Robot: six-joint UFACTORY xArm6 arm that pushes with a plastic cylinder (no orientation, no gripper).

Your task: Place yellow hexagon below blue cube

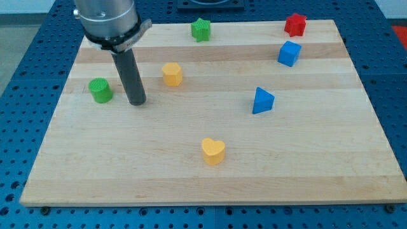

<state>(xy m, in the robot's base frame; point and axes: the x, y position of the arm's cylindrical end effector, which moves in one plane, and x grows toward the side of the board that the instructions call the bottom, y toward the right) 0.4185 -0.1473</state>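
Note:
The yellow hexagon (172,74) sits on the wooden board in the upper left part of the view. The blue cube (289,53) sits far to its right, near the view's upper right. My tip (137,102) rests on the board to the left of and slightly below the yellow hexagon, apart from it. A green cylinder (100,90) stands just left of the tip, also apart.
A blue triangular block (262,101) lies below the blue cube. A yellow heart (213,151) lies at lower centre. A green star (201,29) and a red star (295,24) sit near the board's top edge (254,23).

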